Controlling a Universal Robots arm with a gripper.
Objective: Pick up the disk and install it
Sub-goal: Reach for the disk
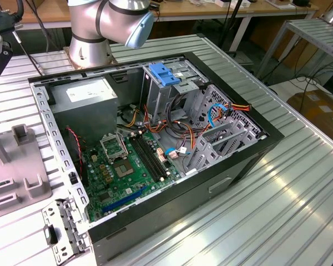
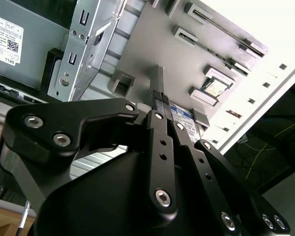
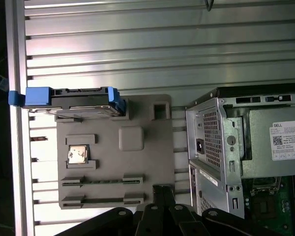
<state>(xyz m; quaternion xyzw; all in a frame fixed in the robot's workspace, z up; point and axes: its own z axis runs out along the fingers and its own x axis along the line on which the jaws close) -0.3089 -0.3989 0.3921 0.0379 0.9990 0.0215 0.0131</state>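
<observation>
- Currently the hand (image 2: 160, 97) has its two black fingers pressed together with nothing between them; in both wrist views the tips meet in one narrow line (image 3: 161, 191).
- It hangs over the grey fixture plate (image 3: 137, 162), near a plate edge, and is well apart from the disk (image 3: 71, 101).
- Standing on its long edge, the disk sits in a holder at a corner of the plate, on the side away from the computer case (image 3: 221, 142). Its blue plastic rails show at both ends.
- In the second wrist view the disk's white label with a blue band (image 2: 183, 115) shows just past the fingertips.
- A small square processor chip (image 3: 77, 154) lies flat in a pocket of the same plate, between the disk and two long slotted holders.
- In the exterior view the open computer case (image 1: 211, 205) lies on its side in the middle of the ribbed metal worktop (image 1: 288, 194). The fixture plate (image 1: 30, 191) is at nine o'clock of it.
- The arm (image 1: 105, 22) rises at twelve o'clock of the case.
- Inside the case, seen from the exterior view:
  - A grey power supply (image 1: 83, 102) with a white sticker sits at ten o'clock.
  - The green motherboard (image 1: 122, 172) is at seven o'clock.
  - A light-blue plastic clip (image 1: 164, 75) stands on the drive cage at twelve o'clock.
  - Bundled coloured cables run at three o'clock.
</observation>
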